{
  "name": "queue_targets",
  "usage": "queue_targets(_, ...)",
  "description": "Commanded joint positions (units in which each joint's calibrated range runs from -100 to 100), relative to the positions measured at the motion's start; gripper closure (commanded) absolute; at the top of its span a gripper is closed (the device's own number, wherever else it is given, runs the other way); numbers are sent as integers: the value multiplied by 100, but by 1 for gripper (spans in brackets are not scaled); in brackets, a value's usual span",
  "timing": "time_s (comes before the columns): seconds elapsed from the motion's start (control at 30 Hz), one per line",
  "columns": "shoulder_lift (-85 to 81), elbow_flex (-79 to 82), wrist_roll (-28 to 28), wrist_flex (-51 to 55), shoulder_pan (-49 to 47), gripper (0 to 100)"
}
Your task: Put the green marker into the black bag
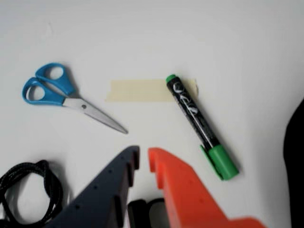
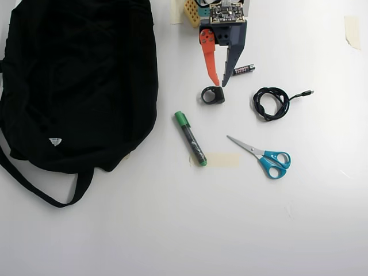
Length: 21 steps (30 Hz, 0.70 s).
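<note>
The green marker (image 2: 191,139) lies flat on the white table, its green cap pointing toward the black bag (image 2: 80,75), which spreads over the left of the overhead view. In the wrist view the marker (image 1: 199,123) lies to the right of and beyond my fingertips, with a dark sliver of the bag (image 1: 297,156) at the right edge. My gripper (image 2: 221,84) hangs above the table near the top centre, well short of the marker. Its orange and dark blue fingers are nearly together, with nothing between them (image 1: 143,154).
Blue-handled scissors (image 2: 264,156) and a coiled black cable (image 2: 270,102) lie to the right in the overhead view. A small black ring-shaped object (image 2: 213,95) sits just below my fingertips, and a small battery (image 2: 244,69) beside the gripper. Beige tape (image 2: 224,160) is stuck under the marker's end.
</note>
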Motion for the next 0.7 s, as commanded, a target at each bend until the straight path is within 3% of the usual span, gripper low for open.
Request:
queue_targets(0.0,97,-265,17,-274,-34,97)
queue_targets(0.67,1400,-1640,33,-671,-34,97)
